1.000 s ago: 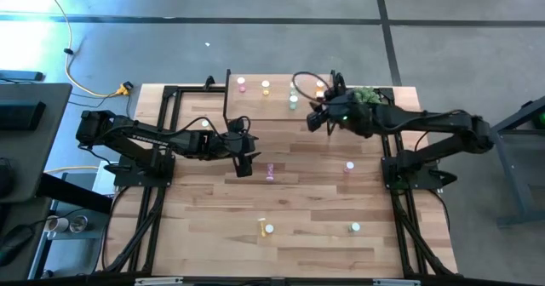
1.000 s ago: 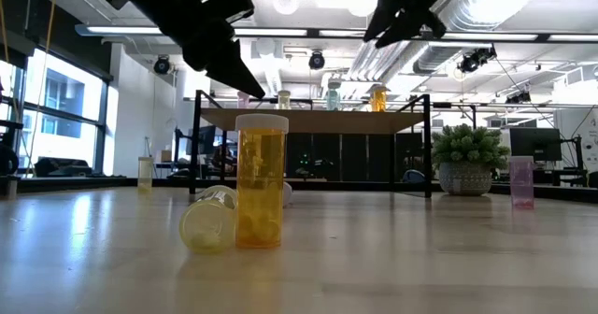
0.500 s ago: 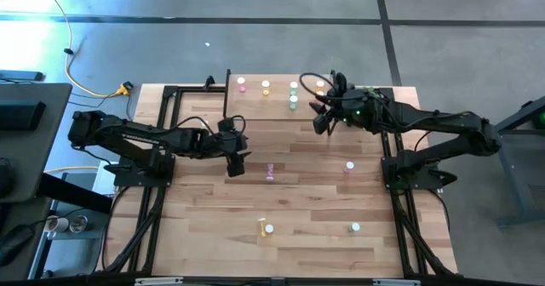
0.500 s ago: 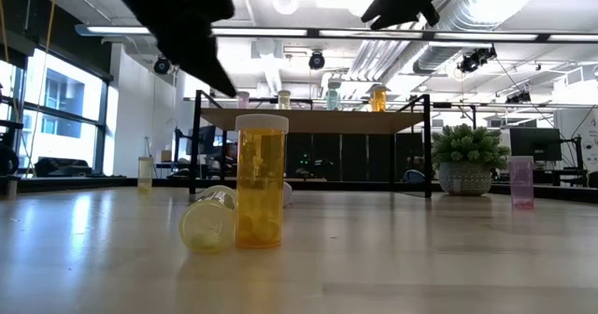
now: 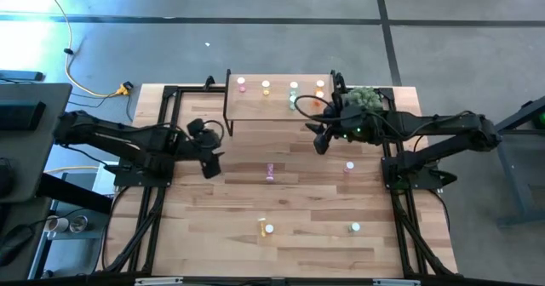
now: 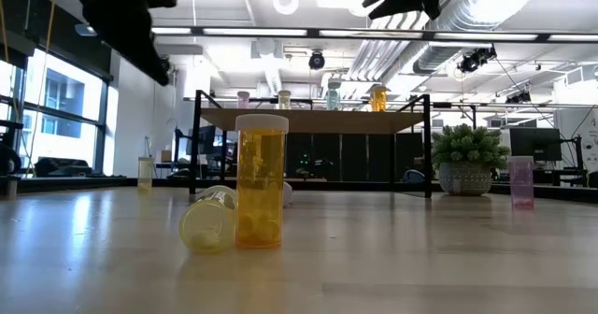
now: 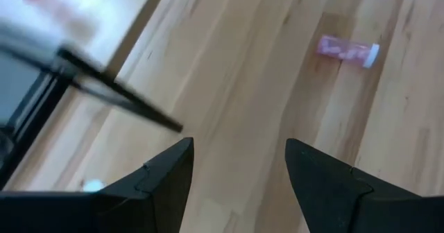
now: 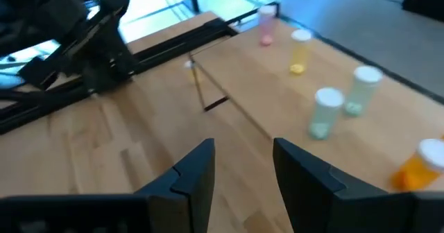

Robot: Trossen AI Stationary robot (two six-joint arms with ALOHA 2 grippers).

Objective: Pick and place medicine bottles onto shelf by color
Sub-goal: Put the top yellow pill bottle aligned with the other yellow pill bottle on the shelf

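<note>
High view: we count six medicine bottles on the shelf [image 5: 255,107], set out by colour; five lie loose on the table [image 5: 306,201].
Low view: an orange bottle [image 6: 260,180] stands beside a toppled yellow one [image 6: 208,222].
Left wrist view: left gripper [image 7: 238,167] gapes, empty, facing a pink bottle [image 7: 347,50] lying flat.
Right wrist view: right gripper [image 8: 243,165] is part-open, holding nothing, near the shelf.

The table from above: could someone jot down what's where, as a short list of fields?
shelf: far edge of the table, six bottles standing on it
pink bottle: lying mid-table
bottles near front: an upright one beside a lying yellow one, plus one green
left gripper: fingers open, empty, over bare table
right gripper: fingers apart, empty, just in front of the shelf
</note>
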